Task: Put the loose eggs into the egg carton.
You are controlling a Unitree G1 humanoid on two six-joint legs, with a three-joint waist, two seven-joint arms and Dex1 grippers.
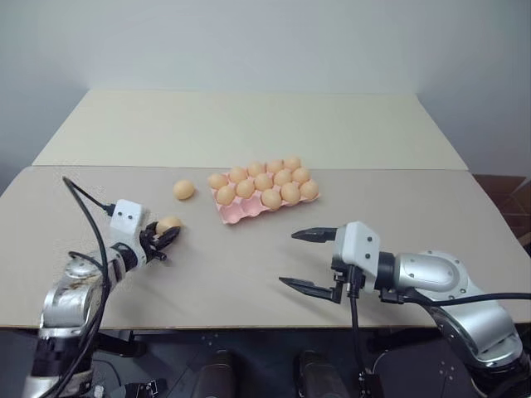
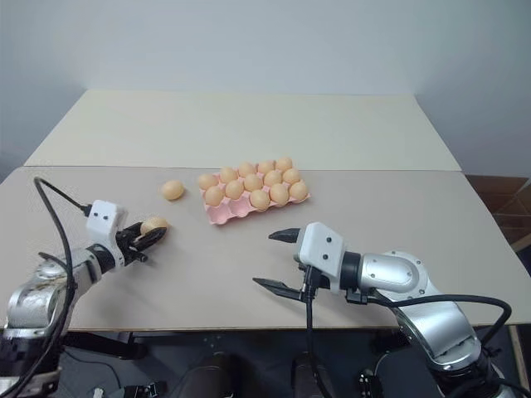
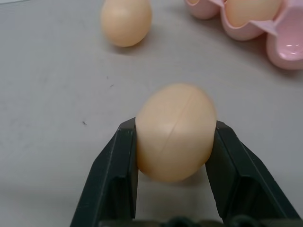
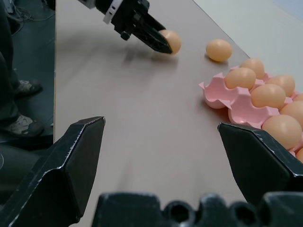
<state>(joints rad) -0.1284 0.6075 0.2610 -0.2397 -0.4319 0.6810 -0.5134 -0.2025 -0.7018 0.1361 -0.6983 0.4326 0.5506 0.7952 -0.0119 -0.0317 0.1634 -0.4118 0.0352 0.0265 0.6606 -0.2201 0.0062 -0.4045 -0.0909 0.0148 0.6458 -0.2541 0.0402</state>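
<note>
The beige tabletop carries one pink moulded egg carton at centre holding thirteen pale orange-tan eggs. Two loose eggs lie at its 9 o'clock: one free, one pinched by the left gripper. The right gripper stands spread wide, holding nothing.

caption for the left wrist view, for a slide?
Left gripper shut on a loose egg on the table; second egg and pink egg carton beyond.
</note>
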